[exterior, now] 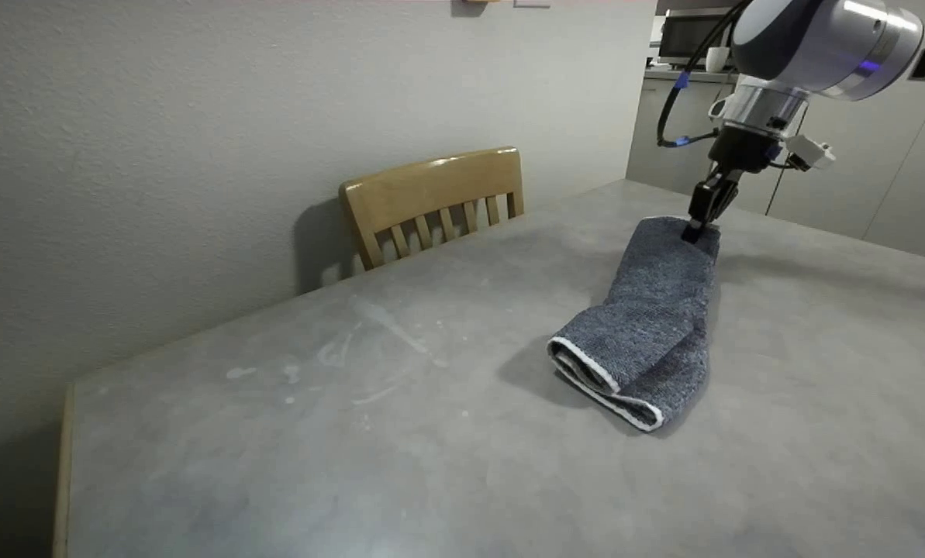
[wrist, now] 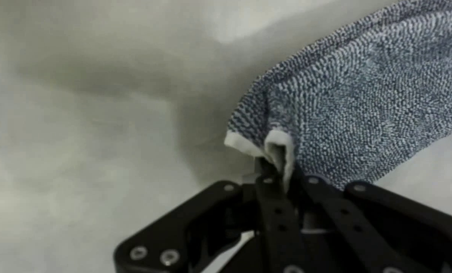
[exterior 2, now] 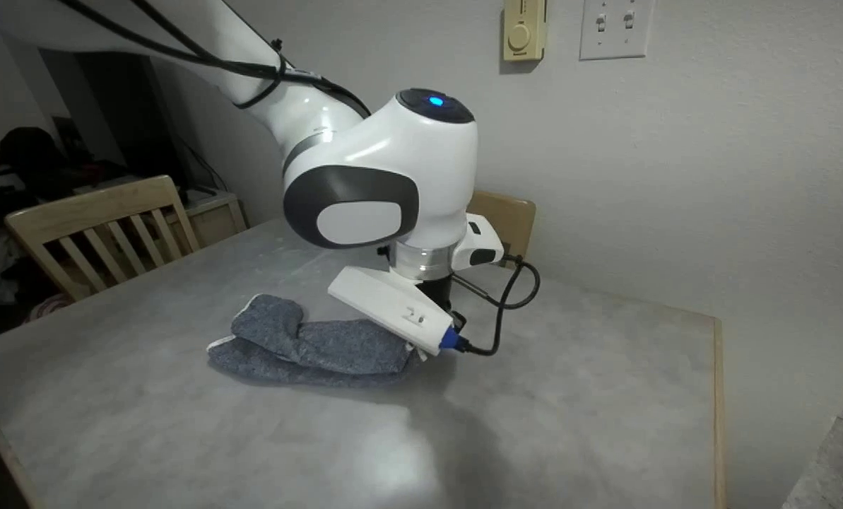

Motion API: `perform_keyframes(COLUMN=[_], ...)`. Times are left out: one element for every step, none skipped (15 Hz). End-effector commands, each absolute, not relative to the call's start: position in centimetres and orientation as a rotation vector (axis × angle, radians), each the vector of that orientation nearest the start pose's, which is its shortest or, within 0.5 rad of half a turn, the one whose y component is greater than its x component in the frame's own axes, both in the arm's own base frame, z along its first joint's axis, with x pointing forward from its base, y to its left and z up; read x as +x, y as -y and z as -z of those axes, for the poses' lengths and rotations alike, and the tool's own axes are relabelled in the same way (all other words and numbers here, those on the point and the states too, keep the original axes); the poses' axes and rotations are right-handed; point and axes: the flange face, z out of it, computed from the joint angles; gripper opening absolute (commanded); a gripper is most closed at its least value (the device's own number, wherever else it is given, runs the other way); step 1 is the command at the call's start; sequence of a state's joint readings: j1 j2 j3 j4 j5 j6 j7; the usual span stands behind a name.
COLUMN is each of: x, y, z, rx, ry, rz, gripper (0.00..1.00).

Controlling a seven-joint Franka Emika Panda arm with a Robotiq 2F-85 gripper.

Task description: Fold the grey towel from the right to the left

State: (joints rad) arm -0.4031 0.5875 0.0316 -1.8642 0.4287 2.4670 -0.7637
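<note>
The grey towel [exterior: 660, 302] lies on the table as a long, layered strip, with a white hem showing at its near end in an exterior view. It also shows in an exterior view [exterior 2: 350, 346], partly behind the wrist housing. My gripper [exterior: 695, 229] is at the towel's far end, pointing down and touching it. In the wrist view the towel [wrist: 369, 91] runs to the upper right. My gripper [wrist: 280, 172] is shut on a bunched white-hemmed edge, which is pinched between the fingers. The fingertips themselves are partly hidden by the cloth.
The grey table [exterior: 315, 434] has pale smears on its top. A wooden chair [exterior: 439, 182] stands between table and wall. Another wooden chair [exterior 2: 103, 208] stands at the table's edge. A thermostat [exterior 2: 524, 32] and a switch plate [exterior 2: 615, 28] are on the wall.
</note>
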Motion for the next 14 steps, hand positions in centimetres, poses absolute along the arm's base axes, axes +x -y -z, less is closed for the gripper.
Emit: perform_keyframes(x=[59.2,59.2,59.1,59.0,58.9,58.9,58.8,58.8,58.8,58.9,59.1,59.4,59.7,60.1], y=[25.1,25.7,26.3,26.8,27.3,27.6,27.7,27.9,27.9,27.8,27.5,27.1,26.5,25.6], z=[-23.1,-23.8,-24.5,-25.1,-25.7,-26.3,-26.9,-27.4,-28.1,-28.8,-29.3,-29.9,-30.4,-30.7], rx=[-2.971,-2.988,-3.000,-3.008,-3.015,-3.022,-3.030,-3.036,-3.040,-3.045,-3.047,-3.046,-3.045,-3.041], ry=[-0.116,-0.186,-0.259,-0.329,-0.399,-0.462,-0.521,-0.579,-0.635,-0.687,-0.721,-0.745,-0.752,-0.747], rz=[0.373,0.412,0.447,0.480,0.515,0.543,0.579,0.613,0.647,0.688,0.719,0.742,0.759,0.767], gripper=[0.02,0.02,0.02,0.02,0.02,0.02,0.02,0.02,0.02,0.02,0.02,0.02,0.02,0.02])
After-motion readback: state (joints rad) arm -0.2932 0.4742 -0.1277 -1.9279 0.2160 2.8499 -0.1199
